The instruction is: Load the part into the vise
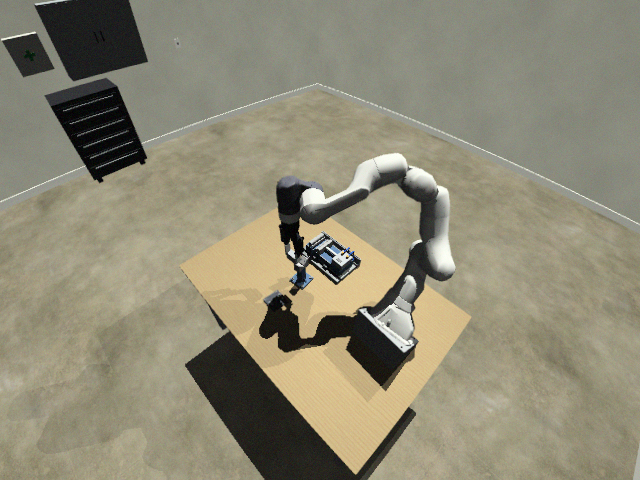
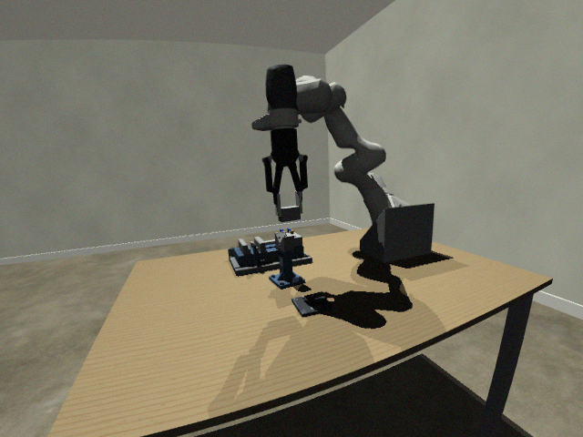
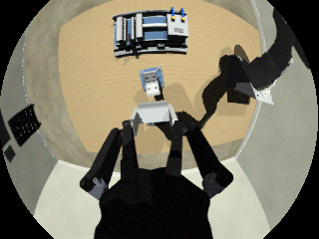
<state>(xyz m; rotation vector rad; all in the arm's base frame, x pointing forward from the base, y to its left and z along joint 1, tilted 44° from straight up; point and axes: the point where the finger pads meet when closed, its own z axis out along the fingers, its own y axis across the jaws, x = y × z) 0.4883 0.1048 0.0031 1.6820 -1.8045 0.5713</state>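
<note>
1. Far left, the vise [image 1: 340,261] [image 2: 270,252] [image 3: 177,31] stands open on the table [image 1: 341,413] [image 2: 188,329] [image 3: 90,65], with no part loaded.

2. Right of it and nearer, the V-block [image 1: 301,280] [image 2: 286,241] [image 3: 153,89] stands on its post, a likely regrip stop.

3. Above the V-block, clear of it in the exterior view, the part [image 1: 302,259] [image 2: 289,213] [image 3: 154,114] hangs between the jaws, which are closed on two opposite sides. I cannot tell which way the slot faces.

4. It looks like rigid metal: probably fairly heavy, not fragile, its smooth faces liable to slip or pivot. I would grip solid, parallel faces near its middle, clear of the slot, leaving the seating faces free.

5. Slightly right and nearest, the infeed plate [image 1: 271,299] [image 2: 303,306] lies without the part.
</note>
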